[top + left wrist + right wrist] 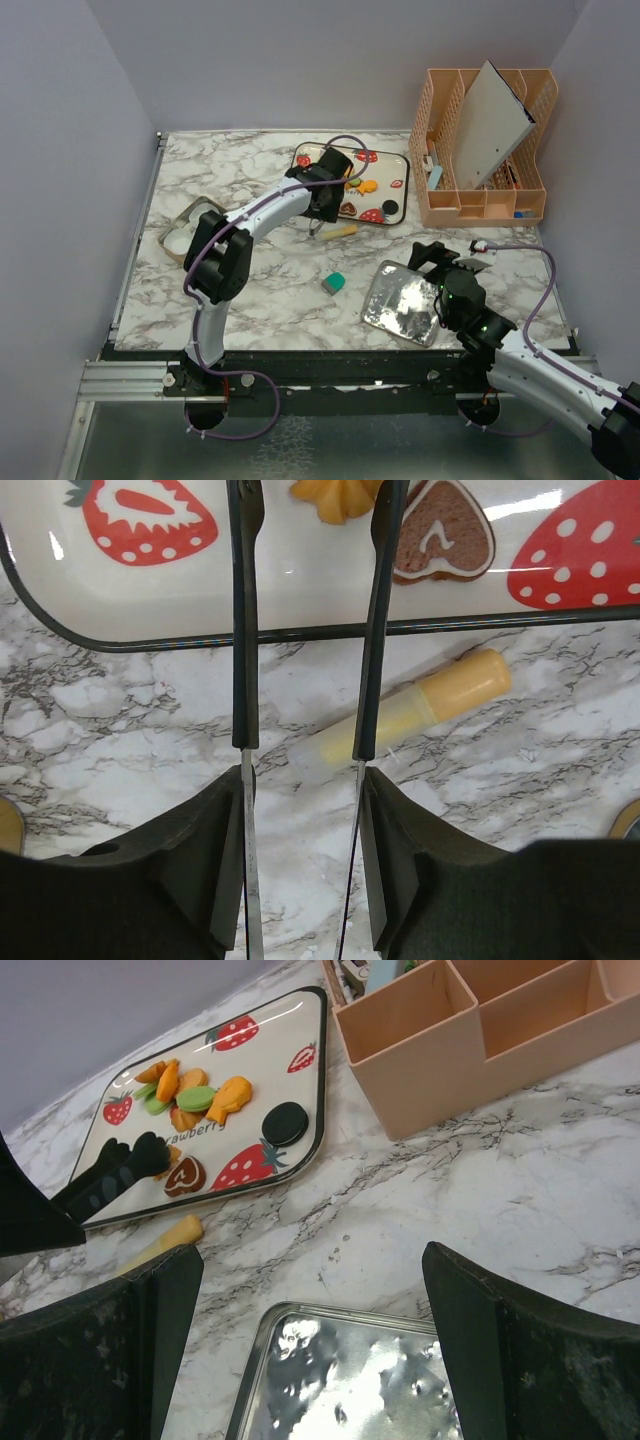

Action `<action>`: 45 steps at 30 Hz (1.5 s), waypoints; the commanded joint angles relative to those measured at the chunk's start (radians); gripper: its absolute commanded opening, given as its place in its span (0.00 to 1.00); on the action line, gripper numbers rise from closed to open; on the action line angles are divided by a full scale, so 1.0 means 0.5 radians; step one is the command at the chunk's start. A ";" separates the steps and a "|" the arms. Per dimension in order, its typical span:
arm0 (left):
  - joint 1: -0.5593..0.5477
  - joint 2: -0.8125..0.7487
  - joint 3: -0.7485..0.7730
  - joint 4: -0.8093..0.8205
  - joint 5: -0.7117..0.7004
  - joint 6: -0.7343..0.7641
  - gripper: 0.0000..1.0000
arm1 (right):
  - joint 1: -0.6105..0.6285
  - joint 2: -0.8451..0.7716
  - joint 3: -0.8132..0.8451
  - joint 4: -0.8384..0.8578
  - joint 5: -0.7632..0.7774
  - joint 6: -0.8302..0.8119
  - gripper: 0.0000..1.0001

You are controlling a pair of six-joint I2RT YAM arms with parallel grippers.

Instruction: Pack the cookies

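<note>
Left fingers (240, 630), parted and empty, hover at the near rim of the white strawberry-print tray (270, 1060), upper centre, which carries the orange, green, brown and black toy cookies (190, 1095). Right fingers (500, 1360), wide apart and empty, overhang a square silver tin (400, 300) on the grey-veined marble counter (270, 290); plain grey walls (300, 60) enclose it.

From above, your left arm (325, 170) hides some cookies (366, 186); the left wrist view's edge crops the brown heart (445, 535)

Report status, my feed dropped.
Left pincer open, empty, at tray rim. Right pincer open by tin. Cookies on tray, unpacked. Yellow tube under left pincer.
</note>
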 commanded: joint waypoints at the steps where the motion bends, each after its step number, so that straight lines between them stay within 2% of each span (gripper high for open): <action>1: 0.050 -0.039 0.001 -0.049 -0.113 0.031 0.49 | 0.004 -0.010 0.011 -0.041 0.040 -0.013 1.00; 13: 0.072 -0.085 0.038 -0.063 0.001 0.049 0.51 | 0.004 0.003 0.012 -0.031 0.032 -0.018 1.00; 45: 0.069 0.151 0.198 -0.112 0.042 0.074 0.50 | 0.004 -0.007 0.015 -0.040 0.040 -0.024 1.00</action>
